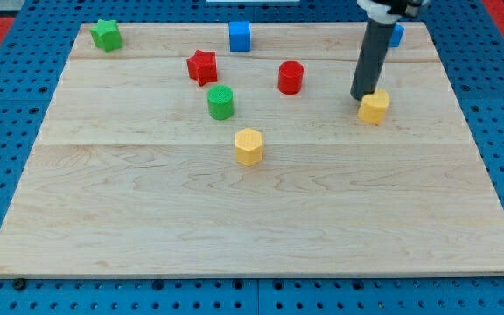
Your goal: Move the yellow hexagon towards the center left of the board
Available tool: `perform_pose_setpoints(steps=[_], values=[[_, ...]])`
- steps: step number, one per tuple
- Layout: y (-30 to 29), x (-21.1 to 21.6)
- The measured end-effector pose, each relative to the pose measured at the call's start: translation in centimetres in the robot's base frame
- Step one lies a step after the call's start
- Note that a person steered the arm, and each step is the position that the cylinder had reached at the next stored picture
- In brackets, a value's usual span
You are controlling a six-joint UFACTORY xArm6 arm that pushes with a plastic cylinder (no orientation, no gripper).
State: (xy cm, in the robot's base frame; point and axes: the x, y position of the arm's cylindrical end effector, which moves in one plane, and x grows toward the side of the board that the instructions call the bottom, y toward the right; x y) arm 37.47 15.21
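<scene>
The yellow hexagon (248, 145) sits near the middle of the wooden board (147, 219). My tip (360, 96) is far to its right, near the view's top right, touching or just left of a second yellow block (374, 106) whose shape I cannot make out. The rod rises from there to the view's top edge.
A green cylinder (220, 102) stands just above-left of the hexagon. A red star (202, 66) and a red cylinder (290, 77) lie above. A blue cube (240, 36) and a green star (106, 34) sit along the top edge. Another blue block (397, 35) is partly hidden behind the rod.
</scene>
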Motion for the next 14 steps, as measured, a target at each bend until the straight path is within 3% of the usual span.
perform_pose_setpoints(steps=[1,3,8,10,12,14], values=[[-0.5,4.1],[-9.8,9.1],[-27.4,6.6],[-30.5,4.2],[-28.2,1.3],[-32.2,1.0]])
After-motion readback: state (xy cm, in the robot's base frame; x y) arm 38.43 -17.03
